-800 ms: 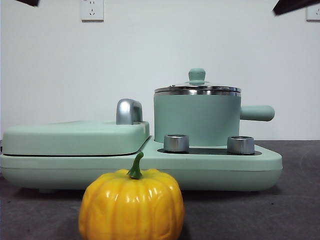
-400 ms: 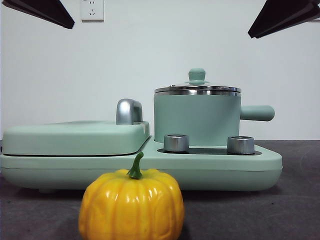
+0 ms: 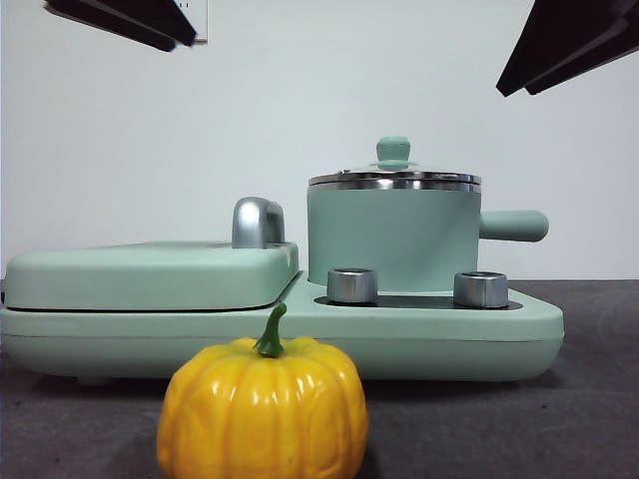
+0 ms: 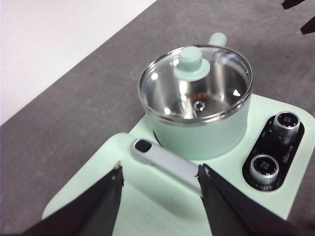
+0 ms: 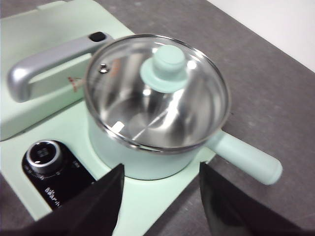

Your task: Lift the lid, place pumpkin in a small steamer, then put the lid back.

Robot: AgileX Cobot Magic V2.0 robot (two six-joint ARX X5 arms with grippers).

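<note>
- The lid (image 3: pixel 393 178) sits on the steamer (image 3: pixel 394 238), which stands on the cooker base (image 3: pixel 519 329).
- The pumpkin (image 3: pixel 263 407) rests on the table in front of the base.
- Left gripper (image 4: pixel 160 179) hangs above the griddle cover (image 4: pixel 147 201), jaws spread, empty.
- Right gripper (image 5: pixel 160 179) hangs over the steamer, jaws spread, empty.

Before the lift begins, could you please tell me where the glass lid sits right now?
The round clear glass lid with the mint-green knob sits closed on the mint-green cylindrical steamer pot, right of centre in the front view, beside the chrome griddle handle.
</note>
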